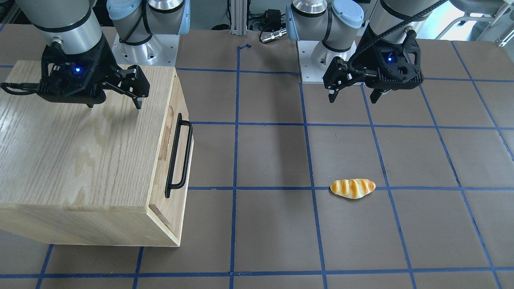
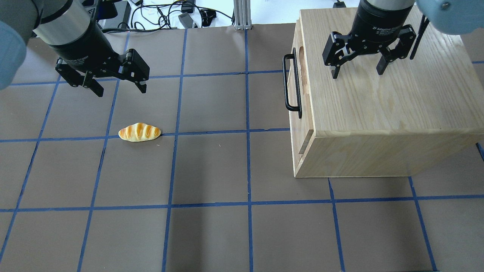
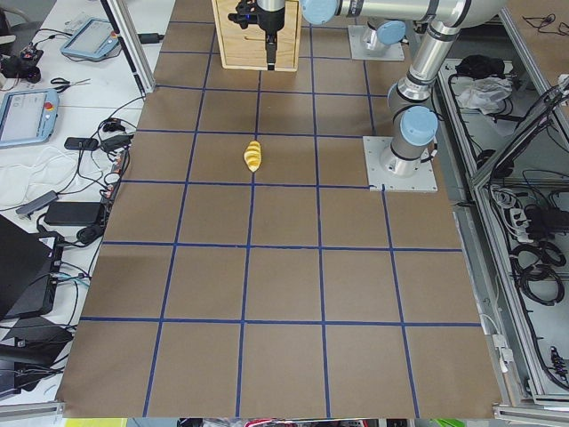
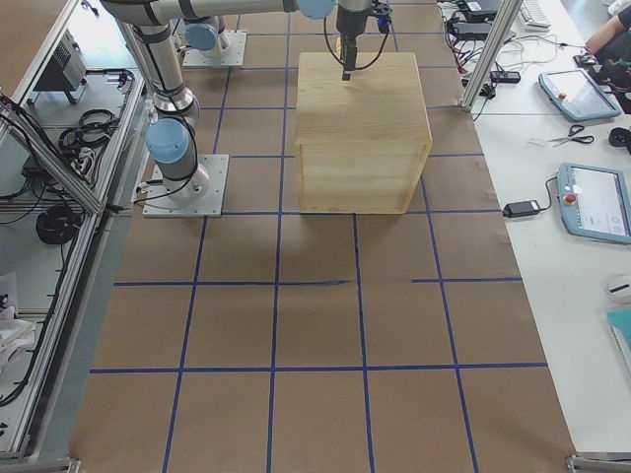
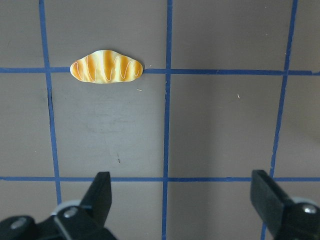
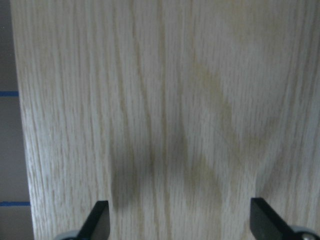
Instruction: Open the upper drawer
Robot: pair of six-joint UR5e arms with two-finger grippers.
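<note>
A light wood cabinet point(image 1: 72, 152) stands on the robot's right half of the table. The upper drawer's front point(image 1: 180, 156) faces the table's middle, with a long black bar handle point(image 1: 172, 160) and an oblong cutout; it looks pushed in. In the overhead view the handle point(image 2: 289, 85) stands on the front point(image 2: 304, 102). My right gripper point(image 1: 115, 105) is open and empty, pointing down over the cabinet's top point(image 2: 357, 73), behind the handle and apart from it. My left gripper point(image 1: 353, 99) is open and empty above the bare table point(image 2: 121, 91).
A toy bread loaf point(image 1: 352, 188) lies on the brown mat with blue tape lines, in front of the left gripper point(image 5: 182, 200); it also shows in the overhead view point(image 2: 139, 132). The right wrist view shows mostly the cabinet's wood top point(image 6: 170, 100).
</note>
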